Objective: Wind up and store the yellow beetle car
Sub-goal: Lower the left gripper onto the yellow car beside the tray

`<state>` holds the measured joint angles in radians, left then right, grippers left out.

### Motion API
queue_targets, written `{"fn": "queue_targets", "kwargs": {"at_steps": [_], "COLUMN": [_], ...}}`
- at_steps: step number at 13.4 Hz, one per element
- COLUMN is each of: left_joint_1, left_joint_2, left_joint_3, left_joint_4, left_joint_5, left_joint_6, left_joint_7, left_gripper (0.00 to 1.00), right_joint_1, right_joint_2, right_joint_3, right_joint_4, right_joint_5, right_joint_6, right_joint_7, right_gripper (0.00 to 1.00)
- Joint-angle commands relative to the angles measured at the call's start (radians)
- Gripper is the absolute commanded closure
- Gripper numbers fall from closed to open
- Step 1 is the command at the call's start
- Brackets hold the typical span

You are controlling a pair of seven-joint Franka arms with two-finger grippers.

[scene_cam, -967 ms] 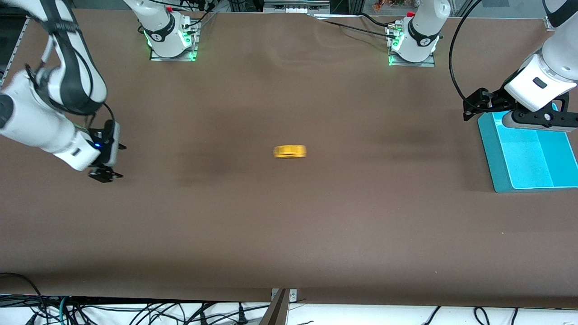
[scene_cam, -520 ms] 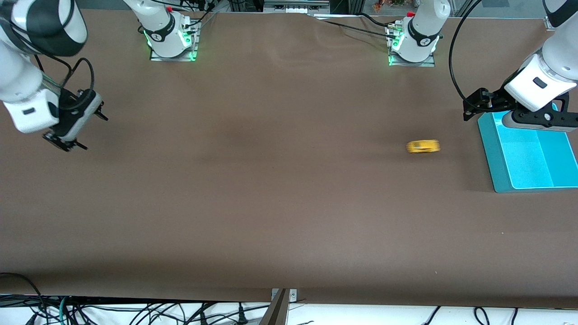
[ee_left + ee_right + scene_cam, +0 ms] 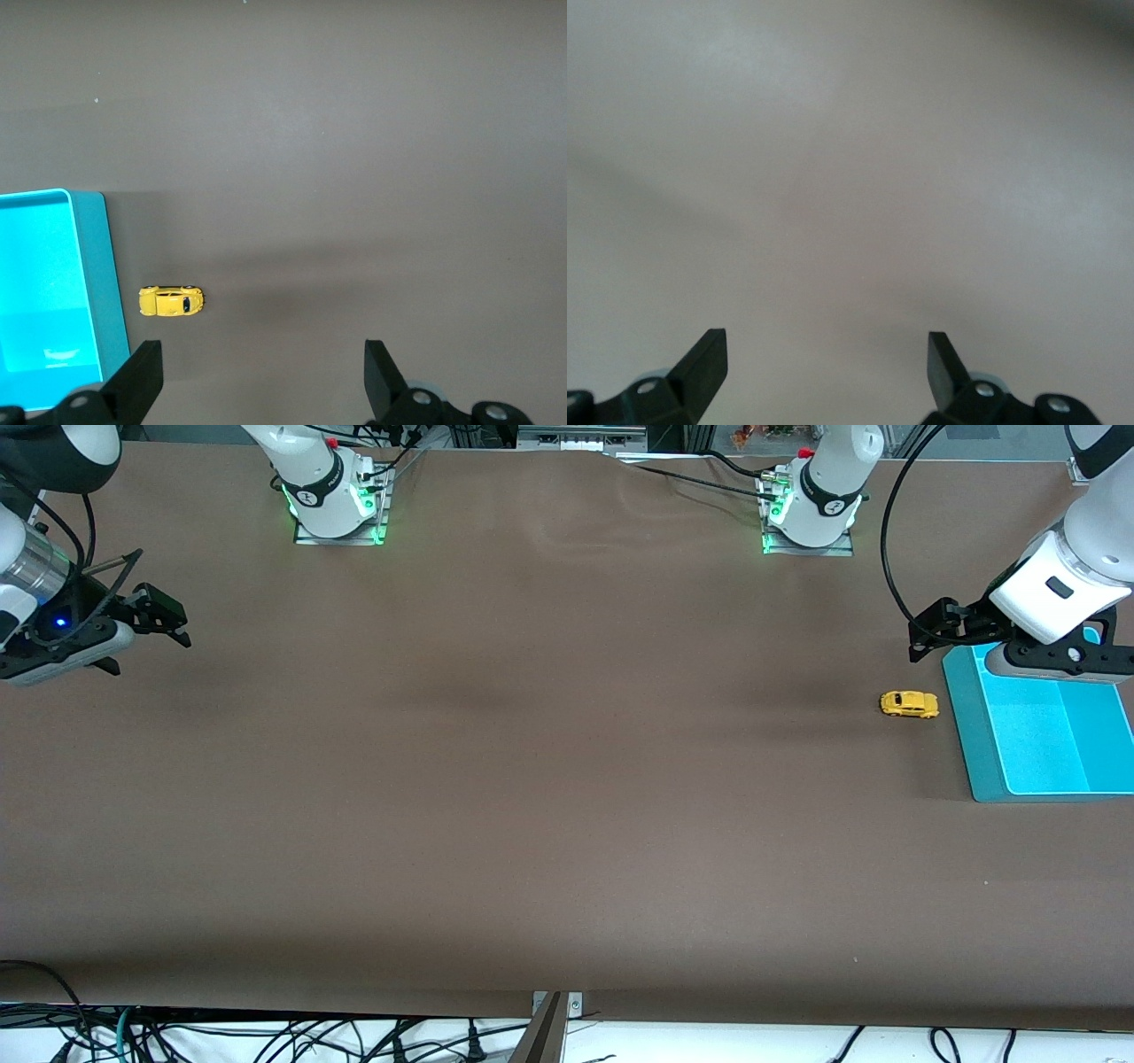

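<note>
- The tiny yellow beetle toy car (image 3: 909,704) sits on the brown worktop (image 3: 549,824) just beside the shallow turquoise plastic tray (image 3: 974,762), handy for storing.
- The left gripper (image 3: 930,633) hovers over the tray's corner, jaws wide, likely for pickup.
- The right gripper (image 3: 164,615) waits well apart, jaws wide, empty.

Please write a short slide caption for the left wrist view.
Open left gripper above the table; yellow beetle car stands beside the turquoise tray.

A robotics lab. Two white arms are bolted on metal base plates (image 3: 338,533) with green status lights along one edge of a bench (image 3: 532,850) covered in plain brown sheeting. Loose black cables (image 3: 266,1036) tangle below the bench's edge nearest the front camera, and more cabling runs beside the bases.
</note>
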<state>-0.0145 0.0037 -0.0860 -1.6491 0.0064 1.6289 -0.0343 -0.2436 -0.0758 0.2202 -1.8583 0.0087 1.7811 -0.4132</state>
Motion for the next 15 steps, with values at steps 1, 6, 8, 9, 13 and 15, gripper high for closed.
{"fn": "queue_targets", "kwargs": {"at_steps": [1, 6, 8, 9, 13, 15], "left_joint_1": [-0.007, 0.037, 0.111, 0.12, 0.152, 0.165], "left_joint_2": [0.015, 0.032, 0.058, 0.058, 0.056, 0.055], "left_joint_3": [-0.003, 0.003, 0.003, 0.003, 0.002, 0.003], "left_joint_4": [0.012, -0.011, -0.017, -0.034, -0.104, -0.162], "left_joint_5": [-0.009, -0.005, -0.003, -0.002, 0.04, 0.04], "left_joint_6": [-0.02, -0.11, -0.1, -0.08, -0.07, -0.04], "left_joint_7": [0.043, 0.286, 0.518, 0.612, 0.862, 0.991], "left_gripper": [0.0, 0.0, 0.0, 0.0, 0.0, 0.0], "right_joint_1": [0.02, 0.021, 0.023, 0.024, 0.021, 0.021], "right_joint_2": [-0.016, -0.016, -0.015, -0.012, -0.006, -0.006], "right_joint_3": [-0.027, -0.024, -0.019, -0.018, -0.024, -0.025], "right_joint_4": [0.016, 0.042, 0.056, 0.076, 0.09, 0.097], "right_joint_5": [0.019, 0.051, 0.051, 0.051, 0.05, 0.047], "right_joint_6": [-0.043, -0.092, -0.104, -0.118, -0.126, -0.126], "right_joint_7": [0.077, 0.218, 0.238, 0.24, 0.238, 0.238], "right_gripper": [0.0, 0.0, 0.0, 0.0, 0.0, 0.0]}}
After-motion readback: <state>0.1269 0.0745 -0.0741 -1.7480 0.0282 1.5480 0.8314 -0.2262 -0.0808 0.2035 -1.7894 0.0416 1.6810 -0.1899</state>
